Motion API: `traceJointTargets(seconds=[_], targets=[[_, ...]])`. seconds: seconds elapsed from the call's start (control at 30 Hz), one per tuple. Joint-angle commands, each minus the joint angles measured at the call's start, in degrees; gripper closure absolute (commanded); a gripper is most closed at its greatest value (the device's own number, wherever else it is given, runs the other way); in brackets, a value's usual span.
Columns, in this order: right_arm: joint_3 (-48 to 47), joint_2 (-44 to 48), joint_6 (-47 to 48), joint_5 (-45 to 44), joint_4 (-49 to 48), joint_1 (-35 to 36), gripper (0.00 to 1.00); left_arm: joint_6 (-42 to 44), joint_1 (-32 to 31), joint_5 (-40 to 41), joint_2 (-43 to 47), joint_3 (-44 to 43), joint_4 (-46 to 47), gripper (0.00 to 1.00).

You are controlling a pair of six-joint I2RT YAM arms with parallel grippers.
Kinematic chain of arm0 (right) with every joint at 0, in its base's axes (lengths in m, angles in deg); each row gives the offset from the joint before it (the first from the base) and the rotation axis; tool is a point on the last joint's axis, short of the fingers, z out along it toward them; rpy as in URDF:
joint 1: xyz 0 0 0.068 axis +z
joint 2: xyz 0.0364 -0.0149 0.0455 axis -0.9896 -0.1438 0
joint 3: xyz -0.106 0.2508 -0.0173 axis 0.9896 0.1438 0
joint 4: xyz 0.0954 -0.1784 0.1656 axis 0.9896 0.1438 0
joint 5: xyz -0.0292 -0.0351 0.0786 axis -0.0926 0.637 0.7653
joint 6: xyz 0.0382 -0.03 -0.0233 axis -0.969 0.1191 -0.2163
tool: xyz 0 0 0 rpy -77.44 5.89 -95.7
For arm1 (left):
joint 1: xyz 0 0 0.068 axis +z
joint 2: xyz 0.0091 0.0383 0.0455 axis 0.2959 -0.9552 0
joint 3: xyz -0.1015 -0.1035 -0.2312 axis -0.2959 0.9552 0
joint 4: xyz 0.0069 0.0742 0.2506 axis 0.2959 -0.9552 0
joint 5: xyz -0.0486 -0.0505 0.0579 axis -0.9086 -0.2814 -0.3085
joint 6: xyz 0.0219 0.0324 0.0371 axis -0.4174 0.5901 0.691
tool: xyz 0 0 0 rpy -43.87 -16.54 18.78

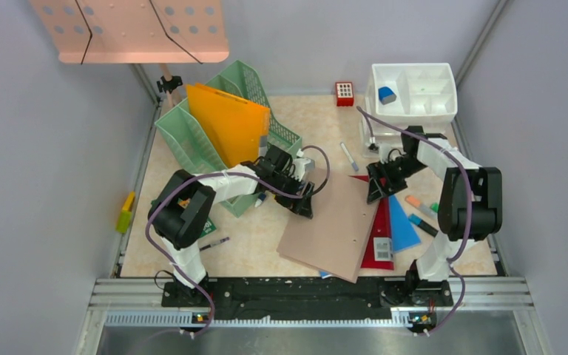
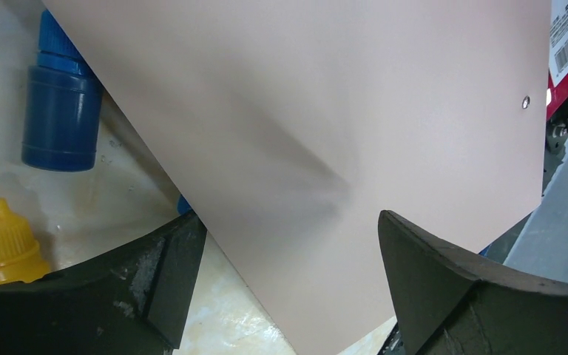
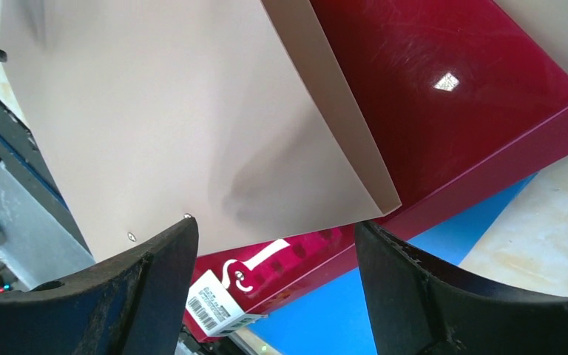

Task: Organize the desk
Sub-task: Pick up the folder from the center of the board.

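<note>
On the desk (image 1: pixel 259 248) lies a tan folder (image 1: pixel 333 225) on top of a red folder (image 1: pixel 381 235) and a blue folder (image 1: pixel 404 223). My left gripper (image 1: pixel 305 200) is at the tan folder's left edge. It is open, and in the left wrist view its fingers (image 2: pixel 170 274) straddle the tan folder's (image 2: pixel 325 133) left edge. My right gripper (image 1: pixel 376 188) is open over the tan folder's far right corner. In the right wrist view the tan folder (image 3: pixel 170 126), the red folder (image 3: pixel 444 96) and the blue folder (image 3: pixel 340 318) show between the jaws.
A green file rack (image 1: pixel 192 144) holding an orange folder (image 1: pixel 229 122) stands at the back left. A white compartment box (image 1: pixel 414 92) is at the back right, with a red block (image 1: pixel 345 92) beside it. Markers (image 1: pixel 421 214) lie right. A blue bottle (image 2: pixel 63 111) and a yellow cap (image 2: pixel 0 244) sit near the left fingers.
</note>
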Motion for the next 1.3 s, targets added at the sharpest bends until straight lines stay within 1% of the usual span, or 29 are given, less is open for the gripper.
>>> traceJointTargets(seconds=[0.0, 0.17, 0.33, 0.47, 0.67, 0.8, 0.97, 1.17, 1.27], targets=[[-2.8, -2.4, -2.7, 5.6, 1.7, -2.0, 0.24, -6.3, -1.2, -1.5, -1.1, 1.9, 5.1, 0.09], [-2.3, -6.5, -4.2, 7.8, 2.0, -3.7, 0.24, -10.8, -1.1, -1.0, -0.5, 3.3, 8.6, 0.09], [-1.7, -8.0, -4.9, 7.5, 2.4, -6.0, 0.24, -13.0, -1.2, 0.6, 0.5, 4.7, 10.3, 0.09], [-1.9, -7.8, -4.4, 7.5, 3.4, -7.9, 0.24, -13.3, -1.2, 1.5, 0.7, 5.2, 10.8, 0.09], [-1.9, -7.3, -4.3, 6.9, 3.7, -8.7, 0.24, -13.2, -1.1, 2.2, 0.6, 5.2, 10.5, 0.09], [-2.5, -6.4, -4.0, 6.3, 4.3, -10.5, 0.24, -13.1, -1.2, 2.8, 0.7, 5.3, 10.5, 0.09], [-1.8, -5.2, -2.5, 7.2, 6.0, -11.3, 0.24, -13.4, -1.1, 3.1, 0.7, 5.6, 10.8, 0.09], [1.7, -4.4, -4.1, 8.0, 3.5, -11.3, 0.25, -14.5, -1.2, 3.7, 1.4, 6.4, 11.9, 0.10], [3.6, -4.3, -5.0, 11.0, 0.7, -11.4, 0.28, -15.5, -1.2, 3.8, 2.4, 7.8, 13.7, 0.10]])
